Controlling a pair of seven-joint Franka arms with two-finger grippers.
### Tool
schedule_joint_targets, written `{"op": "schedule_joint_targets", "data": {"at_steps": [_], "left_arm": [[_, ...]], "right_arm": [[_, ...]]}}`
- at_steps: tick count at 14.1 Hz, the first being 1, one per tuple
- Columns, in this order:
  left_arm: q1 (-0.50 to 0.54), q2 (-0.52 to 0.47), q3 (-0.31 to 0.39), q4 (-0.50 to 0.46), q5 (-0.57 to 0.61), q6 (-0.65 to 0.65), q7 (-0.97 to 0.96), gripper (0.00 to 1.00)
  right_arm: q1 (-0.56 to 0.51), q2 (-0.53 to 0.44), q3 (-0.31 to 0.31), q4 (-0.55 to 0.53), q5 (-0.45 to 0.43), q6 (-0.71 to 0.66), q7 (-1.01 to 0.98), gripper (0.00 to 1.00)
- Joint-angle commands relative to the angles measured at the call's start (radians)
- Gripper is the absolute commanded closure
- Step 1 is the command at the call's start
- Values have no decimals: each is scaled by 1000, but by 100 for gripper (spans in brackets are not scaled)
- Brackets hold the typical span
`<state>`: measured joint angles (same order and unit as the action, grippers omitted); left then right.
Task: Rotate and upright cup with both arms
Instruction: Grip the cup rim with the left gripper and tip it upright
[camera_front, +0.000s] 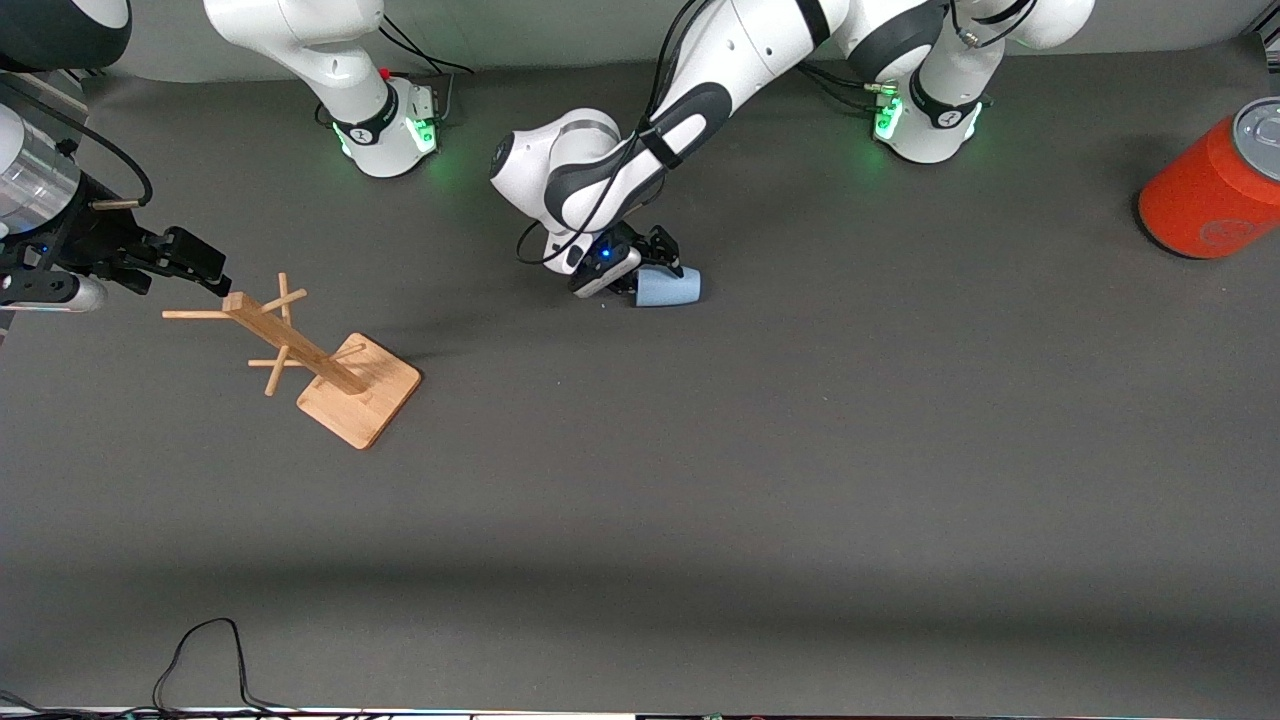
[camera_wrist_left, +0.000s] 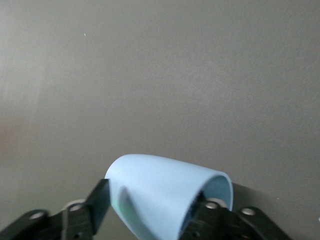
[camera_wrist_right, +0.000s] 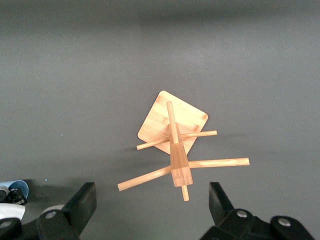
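The pale-blue cup (camera_front: 672, 288) lies on its side on the grey table, in the middle and close to the robots' bases. My left gripper (camera_front: 645, 265) is down at the cup's open end. In the left wrist view the cup (camera_wrist_left: 160, 195) sits between the two black fingers (camera_wrist_left: 100, 202), one against its outer wall and one at its rim, and my left gripper (camera_wrist_left: 152, 200) is closing on it. My right gripper (camera_front: 205, 265) is open and empty, up over the top of the wooden rack (camera_front: 300, 350).
The wooden rack (camera_wrist_right: 175, 145) stands on its square base toward the right arm's end of the table, with pegs sticking out. A large orange-red can (camera_front: 1215, 190) stands at the left arm's end. A black cable (camera_front: 200, 650) lies at the table's near edge.
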<state>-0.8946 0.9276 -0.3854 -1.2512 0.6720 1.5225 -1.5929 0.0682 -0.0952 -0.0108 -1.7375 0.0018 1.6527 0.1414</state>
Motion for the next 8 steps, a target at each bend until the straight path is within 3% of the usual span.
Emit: {"op": "schedule_joint_targets", "data": {"at_steps": [1, 3, 4, 8], "left_arm": [[-17, -4, 13, 51, -2, -33, -4, 61], [-18, -4, 13, 53, -5, -35, -9, 86], [-18, -4, 13, 52, -5, -33, -21, 93], [-18, -4, 13, 50, -5, -35, -59, 100]], "right_arm": [[2, 14, -1, 26, 9, 2, 9, 0], [2, 20, 5, 27, 9, 2, 10, 0], [4, 20, 6, 29, 9, 2, 10, 0], [4, 26, 26, 47, 9, 2, 20, 0]]}}
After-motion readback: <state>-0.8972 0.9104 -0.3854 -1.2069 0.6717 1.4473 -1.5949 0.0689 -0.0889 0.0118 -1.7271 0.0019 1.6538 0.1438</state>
